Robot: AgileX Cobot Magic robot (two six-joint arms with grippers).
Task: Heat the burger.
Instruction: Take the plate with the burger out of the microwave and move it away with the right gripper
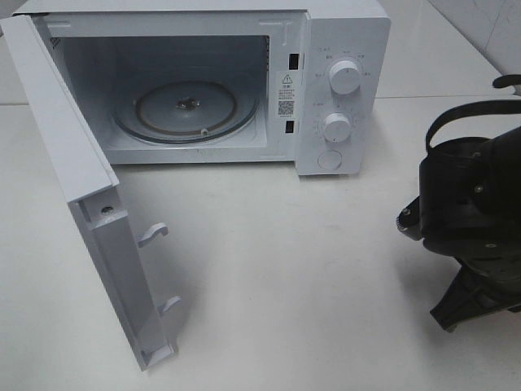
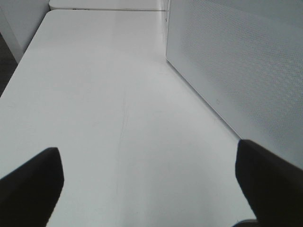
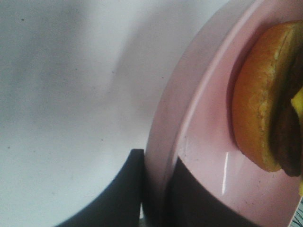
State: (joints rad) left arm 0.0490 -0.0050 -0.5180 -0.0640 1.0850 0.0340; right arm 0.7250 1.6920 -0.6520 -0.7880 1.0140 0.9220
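The burger (image 3: 265, 99) sits on a pink plate (image 3: 199, 142), whose rim the right fingers (image 3: 156, 189) pinch closed; neither shows in the high view, where only the right arm (image 1: 476, 220) appears at 3 o'clock. The microwave (image 1: 342, 49) stands at 12 o'clock, door (image 1: 81, 204) swung open toward 9 o'clock, turntable (image 1: 186, 110) bare. Carrying should go best with the plate kept level, entering straight through the opening and clear of the door, while the left fingers (image 2: 33, 179), spread wide, wait over the tabletop (image 2: 118, 94).
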